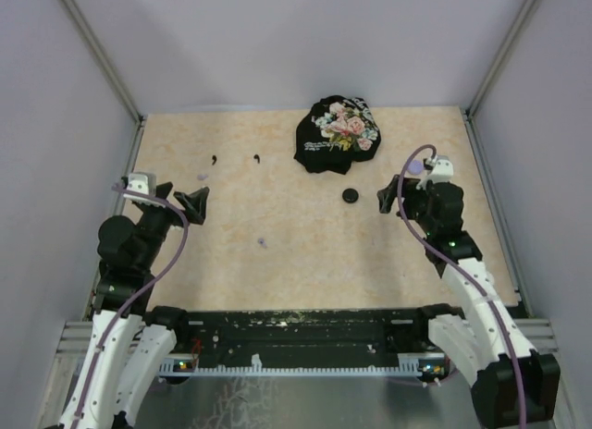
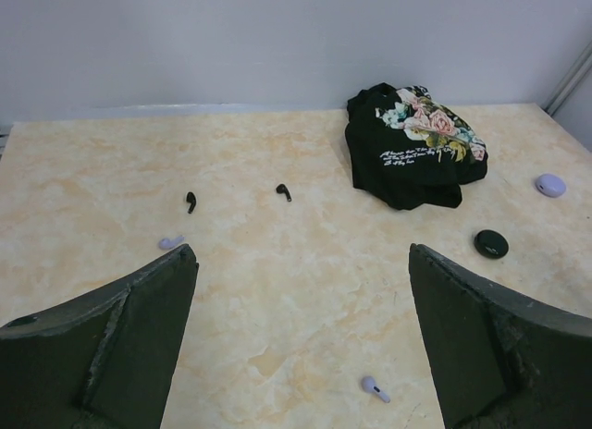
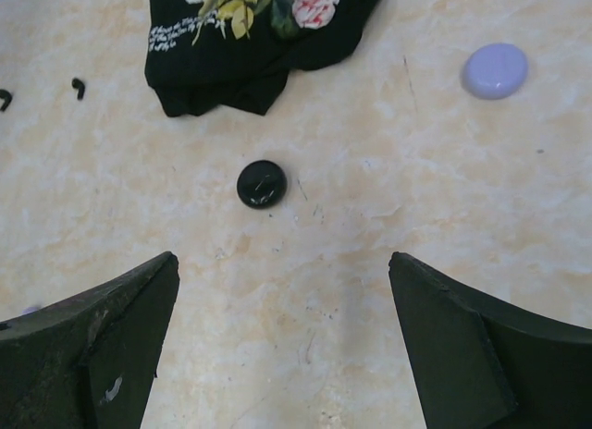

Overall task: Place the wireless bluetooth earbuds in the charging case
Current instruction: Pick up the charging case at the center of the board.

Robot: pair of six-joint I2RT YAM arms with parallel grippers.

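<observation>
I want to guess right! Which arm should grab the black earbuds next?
Probably left. The black earbuds lie just ahead of the open left hand; the right hand sits far across, near the black case.

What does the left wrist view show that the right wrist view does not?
Only the left wrist view clearly shows two small lavender earbuds and the open left gripper. Only the right wrist view shows the open right gripper. Both show two tiny black earbuds, the black floral cloth, the black round puck and the lavender round puck.
</observation>
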